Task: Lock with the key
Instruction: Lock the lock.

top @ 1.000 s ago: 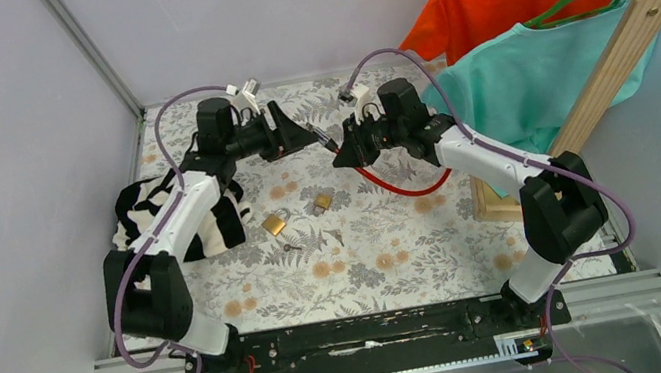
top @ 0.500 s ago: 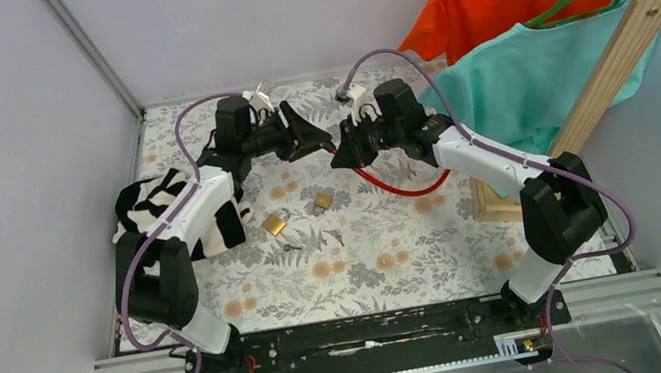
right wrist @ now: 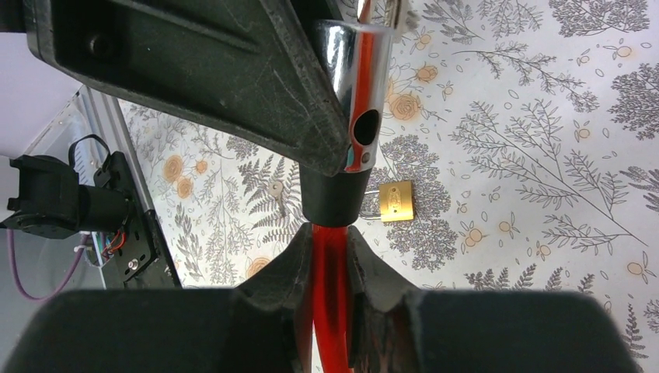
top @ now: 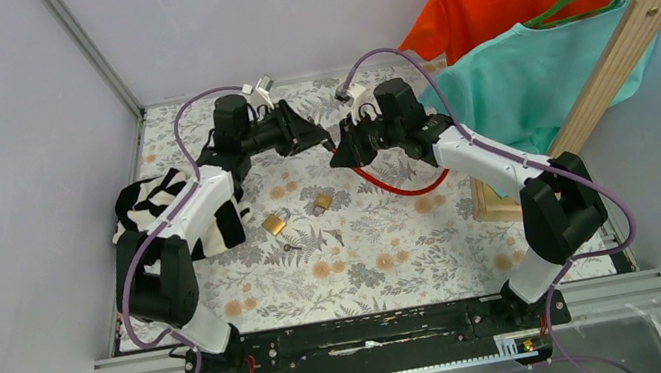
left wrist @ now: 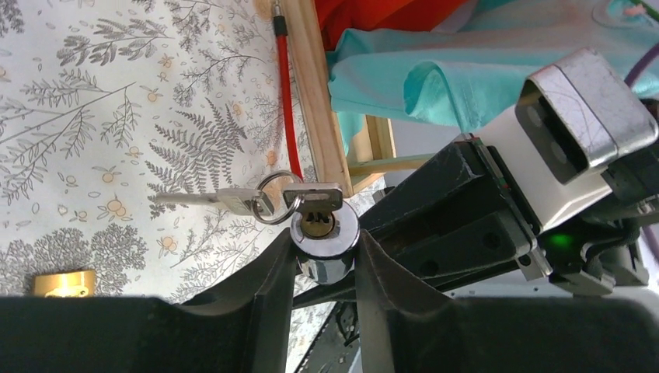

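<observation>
A red cable lock has a chrome lock cylinder with a key in its keyhole; a ring and a second key hang from it. My left gripper is shut on the cylinder, one finger on each side. In the top view the left gripper meets the right gripper above the back of the table. My right gripper is shut on the red cable just below the lock's black collar. The cable's loop trails onto the table.
Two brass padlocks and a small loose key lie on the floral cloth mid-table. A striped black-and-white cloth lies at the left. A wooden rack with an orange shirt and a teal shirt stands at the right.
My left gripper has moved right from its place a second ago and come onto the lock cylinder held up by the right arm. The right arm has barely moved.
</observation>
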Controlling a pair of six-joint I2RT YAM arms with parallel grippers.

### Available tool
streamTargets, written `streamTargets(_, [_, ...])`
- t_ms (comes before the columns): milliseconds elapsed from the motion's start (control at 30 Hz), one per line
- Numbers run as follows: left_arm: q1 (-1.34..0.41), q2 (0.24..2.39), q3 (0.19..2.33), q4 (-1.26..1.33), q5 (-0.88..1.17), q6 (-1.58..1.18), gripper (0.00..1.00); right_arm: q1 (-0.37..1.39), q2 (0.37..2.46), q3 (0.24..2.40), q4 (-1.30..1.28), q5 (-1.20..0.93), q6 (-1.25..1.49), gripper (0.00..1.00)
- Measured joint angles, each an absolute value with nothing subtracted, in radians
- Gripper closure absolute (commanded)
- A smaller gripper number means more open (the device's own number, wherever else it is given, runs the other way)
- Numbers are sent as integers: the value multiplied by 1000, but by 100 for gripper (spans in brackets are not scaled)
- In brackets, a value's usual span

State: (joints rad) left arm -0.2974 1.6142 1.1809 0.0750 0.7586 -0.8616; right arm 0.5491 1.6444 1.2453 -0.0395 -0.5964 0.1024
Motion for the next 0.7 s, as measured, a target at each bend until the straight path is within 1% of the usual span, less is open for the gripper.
streamTargets(33, [-297,1615,1181,81,768,-849,99,549,1644,1245,-39,-602,102,66])
streamTargets(67, [-295,1615,1181,89,784,-834,100,549,1644,1245,-39,-609,101,57])
streamTargets(133, [-294,1615,1178,123,826,-810,100,549,1641,1243,-38,-634,91,44])
streamTargets(200, [-294,1615,1167,186,882,-786,100,551,1627,1231,-39,-670,76,34])
streamTargets(233, [-294,1615,1158,217,913,-778,100,551,1618,1226,-40,-687,68,32])
streamTargets(333, [-294,1613,1118,332,1015,-768,100,551,1593,1216,-39,-745,45,30])
streamTargets(467, [-289,1603,1060,477,1129,-775,100,547,1563,1202,-38,-834,25,31])
streamTargets(700, [-285,1538,987,755,1289,-850,100,532,1523,1174,-12,-978,11,39])
